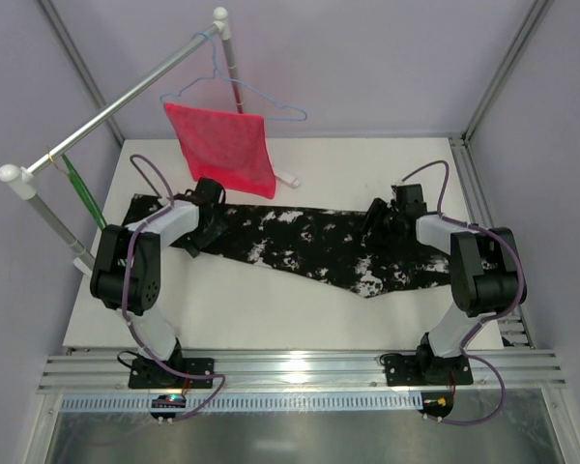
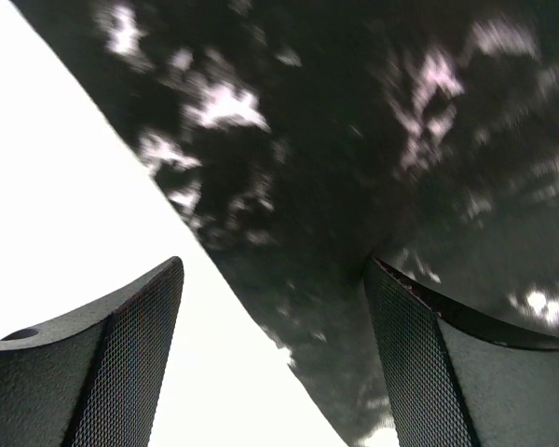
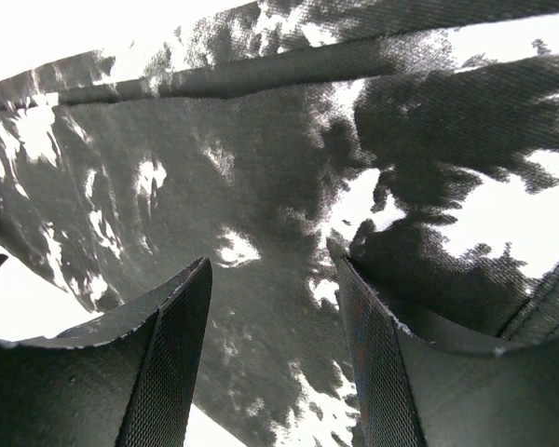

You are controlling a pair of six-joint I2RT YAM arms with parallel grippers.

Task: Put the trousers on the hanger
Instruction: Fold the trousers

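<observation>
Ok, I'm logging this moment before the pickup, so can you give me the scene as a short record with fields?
garment: large black fabric trousers with white splotches, spread flat on the white table
target: thin bright green hanger, bare, hanging on the metal rail
left fingers: apart, straddling the trousers' edge
right fingers: apart, over the fabric
other: red mesh cloth draped on pale blue wire hanger

From the silver metal rail (image 1: 126,101) ahead of me hangs a pale blue wire hanger (image 1: 261,97); a red mesh cloth (image 1: 222,147) drapes below the rail, above my white counter (image 1: 271,309).
</observation>
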